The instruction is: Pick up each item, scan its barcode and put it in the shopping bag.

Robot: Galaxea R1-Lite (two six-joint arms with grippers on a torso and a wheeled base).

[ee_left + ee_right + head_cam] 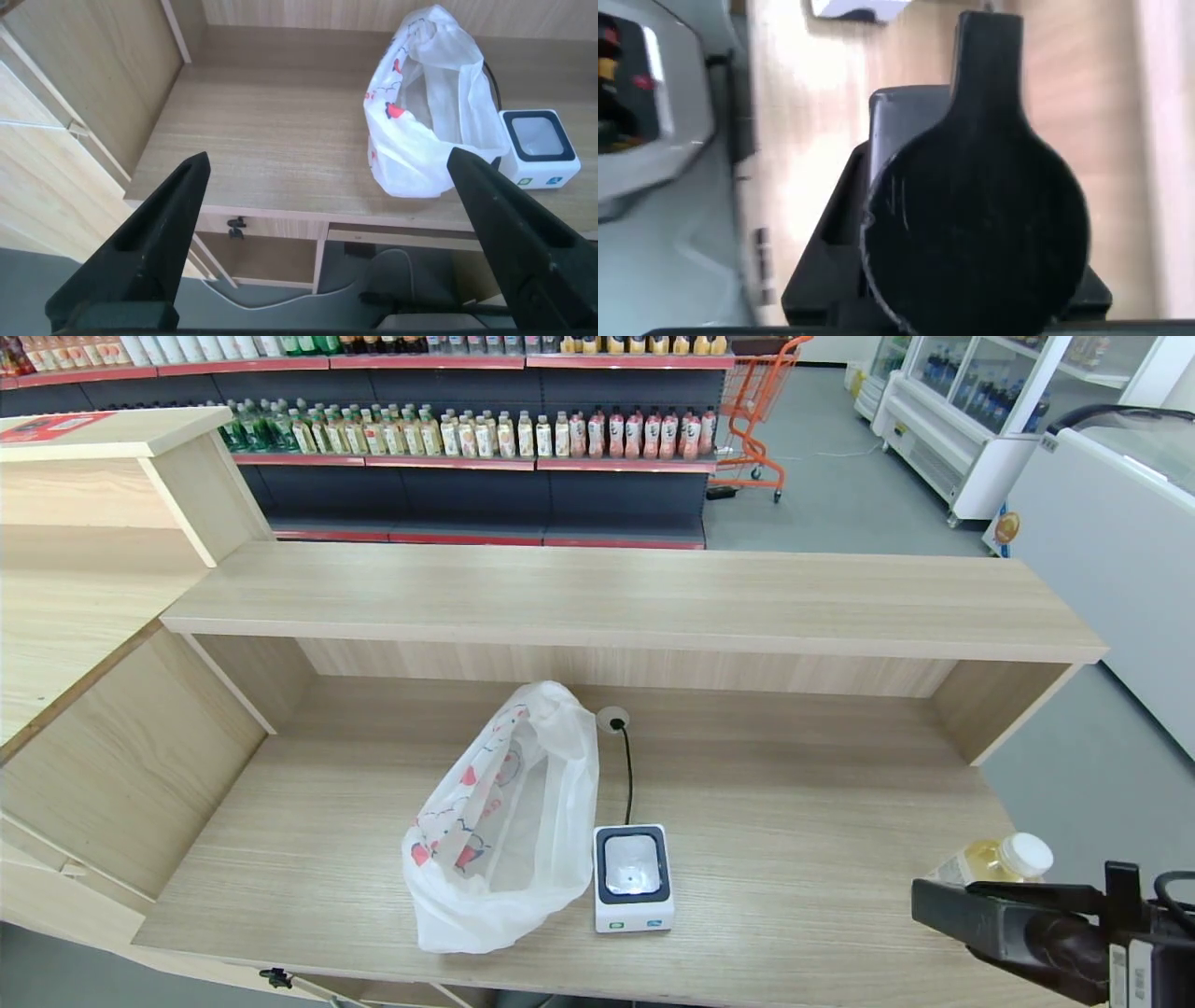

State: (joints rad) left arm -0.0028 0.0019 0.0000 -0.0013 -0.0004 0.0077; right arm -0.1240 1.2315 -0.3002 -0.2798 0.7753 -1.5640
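Standing at the middle of the pale wooden worktop, the white plastic shopping bag with red print gapes upward, probably so goods can be dropped straight in. The white box scanner with a dark glass window lies just beside it at 3 o'clock, window up for reading barcodes. The clear bottle of yellow liquid with a white cap sits well apart at the scanner's 3 o'clock, by the worktop's right edge and close at 12 o'clock of the right pincer. Whether that pincer is apart or together, I cannot tell. The left pincer hangs empty off the near edge, spread wide, with the bag beyond it.
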